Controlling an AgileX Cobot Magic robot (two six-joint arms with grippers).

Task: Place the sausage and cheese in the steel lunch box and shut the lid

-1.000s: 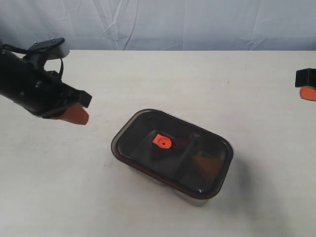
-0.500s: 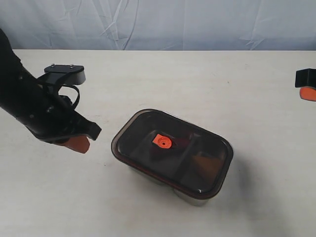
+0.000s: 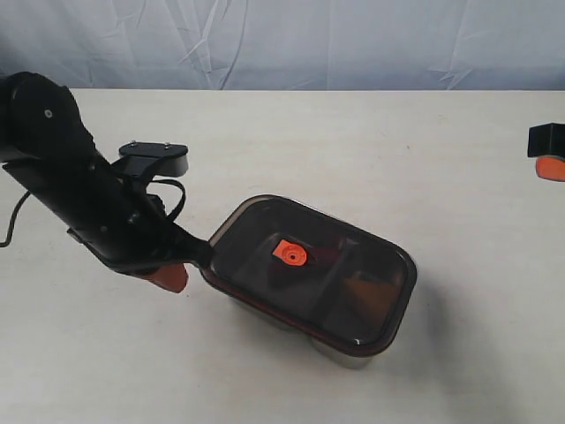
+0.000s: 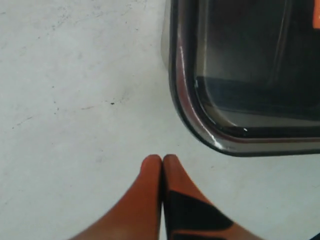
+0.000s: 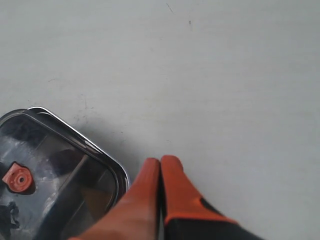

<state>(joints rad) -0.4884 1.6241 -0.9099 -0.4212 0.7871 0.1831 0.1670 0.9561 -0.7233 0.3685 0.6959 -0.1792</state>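
Note:
The dark translucent lid [image 3: 309, 269] lies on the steel lunch box [image 3: 340, 352] mid-table, its orange valve tab [image 3: 289, 253] near the centre. Through the lid a dim orange-brown shape shows in one compartment; I cannot make out the sausage or the cheese. My left gripper [image 3: 170, 277] is shut and empty, low beside the box's left corner. In the left wrist view the shut left gripper [image 4: 162, 159] sits just short of the lid [image 4: 250, 75] corner. My right gripper [image 3: 549, 165] rests at the far right edge. In the right wrist view the right gripper [image 5: 160, 162] is shut and empty, with the lid [image 5: 55, 170] and its valve tab [image 5: 17, 178] off to one side.
The white table [image 3: 353, 150] runs out around the box. A wrinkled pale backdrop [image 3: 282, 44] hangs behind the table's far edge. The left arm's black body [image 3: 79, 194] stretches over the table's left side.
My left arm has swung down and to the right, bringing its shut gripper from the left side of the table to the box's left corner. The right gripper and the box have not moved.

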